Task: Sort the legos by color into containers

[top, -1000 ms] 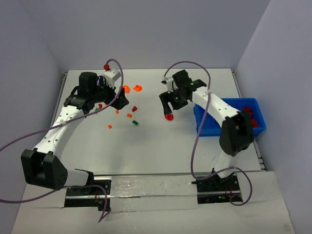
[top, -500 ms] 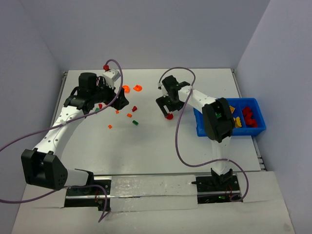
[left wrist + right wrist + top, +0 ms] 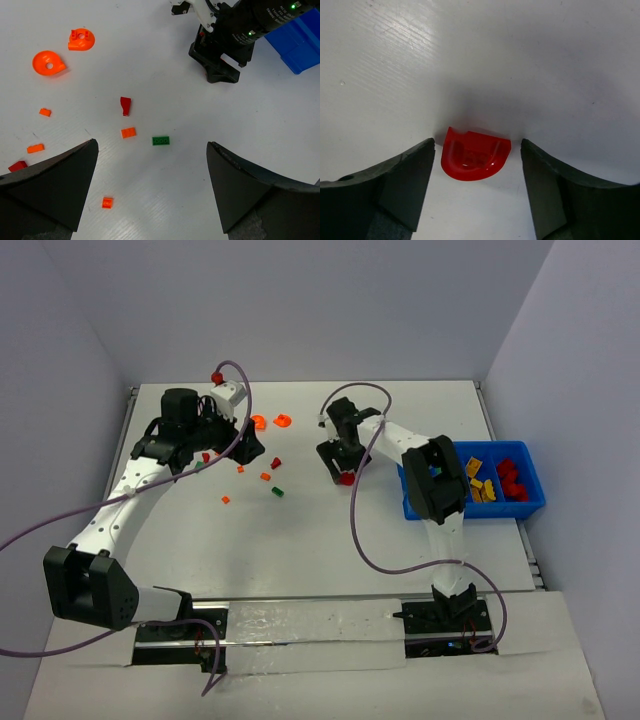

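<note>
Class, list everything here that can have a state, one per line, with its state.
left end effector: open, empty, above the loose bricks.
right end effector: open, jaws flanking the red rounded piece.
red rounded piece: lying on the table, ungripped.
blue bin: holds yellow bricks and red bricks.

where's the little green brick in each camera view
top external: green brick left of centre, just below a red wedge.
left wrist: the brick sits lower middle, right of an orange brick.
right wrist: not in it.
shared landmark: the right claw, in all three views, up and right of the brick in the first two.
</note>
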Controlling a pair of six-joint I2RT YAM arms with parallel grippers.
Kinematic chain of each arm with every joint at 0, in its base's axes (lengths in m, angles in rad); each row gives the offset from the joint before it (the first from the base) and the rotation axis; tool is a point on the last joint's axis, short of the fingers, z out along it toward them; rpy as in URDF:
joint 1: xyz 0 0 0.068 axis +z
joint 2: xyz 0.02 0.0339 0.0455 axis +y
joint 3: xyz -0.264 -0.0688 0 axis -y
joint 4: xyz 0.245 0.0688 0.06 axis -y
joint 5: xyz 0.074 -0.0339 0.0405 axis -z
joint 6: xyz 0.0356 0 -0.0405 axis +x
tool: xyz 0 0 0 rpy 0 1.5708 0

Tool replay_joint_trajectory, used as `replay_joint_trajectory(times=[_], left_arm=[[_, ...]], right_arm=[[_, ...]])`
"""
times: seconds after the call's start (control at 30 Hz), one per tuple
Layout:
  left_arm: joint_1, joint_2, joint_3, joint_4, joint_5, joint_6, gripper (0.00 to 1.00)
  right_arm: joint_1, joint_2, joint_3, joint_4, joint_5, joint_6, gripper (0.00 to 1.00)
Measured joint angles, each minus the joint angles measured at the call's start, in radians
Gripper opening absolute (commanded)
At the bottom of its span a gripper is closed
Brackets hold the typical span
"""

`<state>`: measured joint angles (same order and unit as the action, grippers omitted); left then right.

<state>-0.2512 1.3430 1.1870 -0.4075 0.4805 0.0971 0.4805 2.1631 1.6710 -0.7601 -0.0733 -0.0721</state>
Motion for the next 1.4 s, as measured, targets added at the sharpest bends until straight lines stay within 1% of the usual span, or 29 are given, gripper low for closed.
replay_joint_trajectory(times=[0.07, 0.2, 0.47, 0.7, 0.83, 1.0, 1.1, 1.2, 1.3, 1.4], left_arm=[[0.000, 0.000, 0.000, 0.000, 0.000, 0.000, 0.99], [0.002, 0.000, 0.000, 0.001, 0.000, 0.000, 0.99], [0.004, 0.000, 0.000, 0.001, 0.000, 0.000, 0.99], [0.004, 0.000, 0.000, 0.001, 0.000, 0.000, 0.99], [0.004, 0.003, 0.001, 0.001, 0.000, -0.001, 0.99], [0.005, 0.019, 0.007, 0.000, 0.004, -0.008, 0.99], [0.004, 0.029, 0.012, 0.001, 0.004, -0.008, 0.99], [0.004, 0.038, 0.019, 0.001, 0.006, -0.009, 0.99], [0.004, 0.046, 0.027, 0.001, 0.008, -0.011, 0.99], [0.004, 0.052, 0.029, 0.003, 0.012, -0.015, 0.99]], right_arm=[[0.000, 0.003, 0.004, -0.002, -0.003, 0.002, 0.64], [0.005, 0.003, 0.004, -0.002, -0.005, 0.003, 0.56], [0.016, 0.003, 0.004, -0.002, 0.000, 0.001, 0.51], [0.018, -0.023, -0.018, -0.015, -0.017, 0.004, 0.50], [0.018, -0.126, -0.064, -0.040, -0.030, 0.001, 0.50], [-0.019, -0.374, -0.119, -0.057, -0.073, -0.008, 0.50], [-0.103, -0.538, -0.168, -0.064, -0.084, -0.031, 0.50], [-0.262, -0.653, -0.228, -0.083, -0.080, -0.069, 0.50], [-0.444, -0.696, -0.274, -0.101, -0.052, -0.118, 0.51], [-0.620, -0.691, -0.299, -0.118, -0.023, -0.184, 0.50]])
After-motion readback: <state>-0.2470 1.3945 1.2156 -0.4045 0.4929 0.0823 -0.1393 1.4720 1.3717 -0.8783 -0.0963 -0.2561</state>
